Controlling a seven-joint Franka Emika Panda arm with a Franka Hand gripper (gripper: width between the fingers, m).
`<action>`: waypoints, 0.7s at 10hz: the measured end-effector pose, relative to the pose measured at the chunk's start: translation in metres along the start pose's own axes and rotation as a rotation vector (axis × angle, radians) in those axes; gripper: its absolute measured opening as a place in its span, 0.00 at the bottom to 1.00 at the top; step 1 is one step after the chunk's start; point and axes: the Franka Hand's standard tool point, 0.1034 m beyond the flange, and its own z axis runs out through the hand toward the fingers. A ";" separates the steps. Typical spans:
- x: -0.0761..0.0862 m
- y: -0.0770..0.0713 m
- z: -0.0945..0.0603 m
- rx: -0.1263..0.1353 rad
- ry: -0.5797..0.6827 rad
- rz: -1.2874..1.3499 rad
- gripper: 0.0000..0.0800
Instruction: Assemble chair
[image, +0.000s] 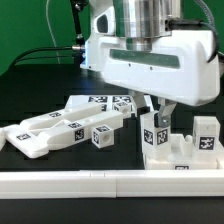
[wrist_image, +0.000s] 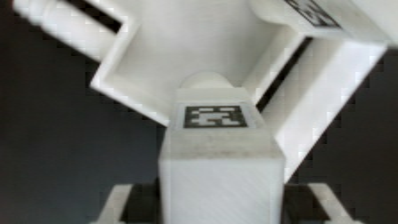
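The chair is in loose white tagged parts. At the exterior view's right, a partial assembly stands with two upright posts, one under my hand and one further right. My gripper hangs straight over the nearer post. In the wrist view that post, with a tag on its side, stands between my fingers. My gripper is closed on the post and grips it.
Loose chair parts lie at the exterior view's left: a long leg piece, a small tagged block and a cluster of tagged bars. A long plain white border rail runs along the front. Cables hang at the back.
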 end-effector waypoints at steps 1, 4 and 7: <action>0.000 -0.002 0.001 0.023 -0.018 0.178 0.35; 0.002 -0.004 0.000 0.043 -0.023 0.196 0.43; -0.004 -0.006 -0.003 -0.015 -0.012 -0.226 0.65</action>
